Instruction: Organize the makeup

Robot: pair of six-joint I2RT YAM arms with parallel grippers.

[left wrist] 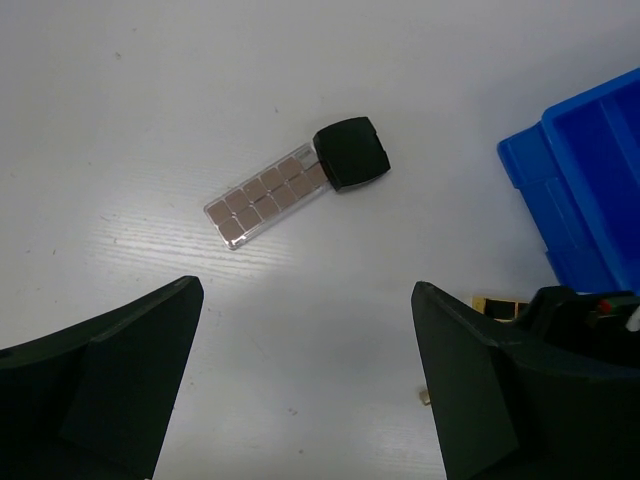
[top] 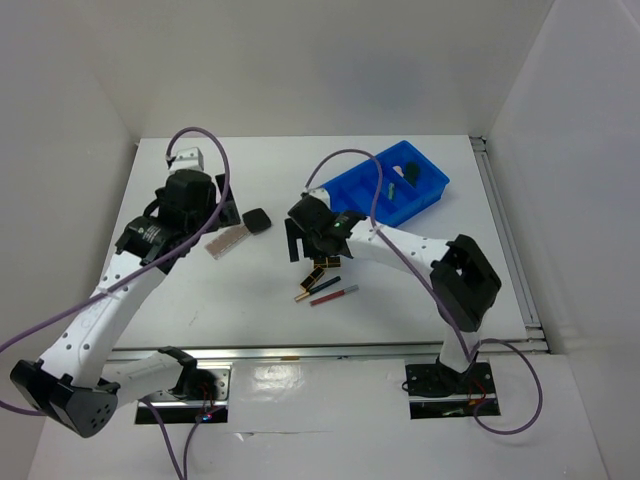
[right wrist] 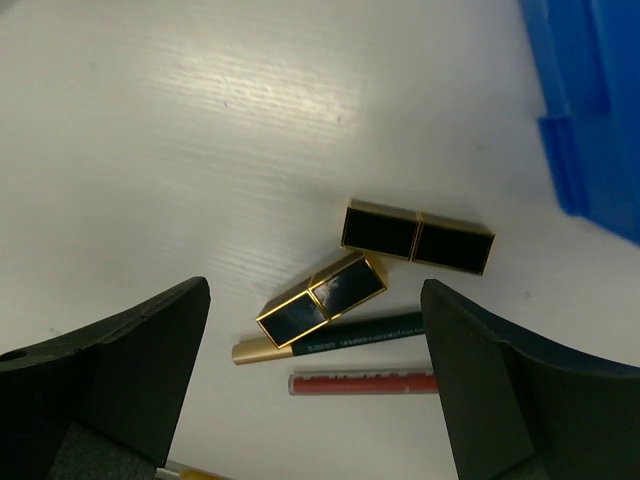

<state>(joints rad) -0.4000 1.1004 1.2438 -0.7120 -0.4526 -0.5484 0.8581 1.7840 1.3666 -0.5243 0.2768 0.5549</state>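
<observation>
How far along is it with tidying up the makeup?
Early on. Done: a few small items sit in the blue tray. In hand: nothing; both sets of jaws are open, the right above the two lipsticks, the left above the glitter strip and black compact. Left: those, plus two pencils on the table.

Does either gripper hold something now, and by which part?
Nothing is held. The left gripper is open near the glitter strip; the right gripper is open above the lipsticks.
</observation>
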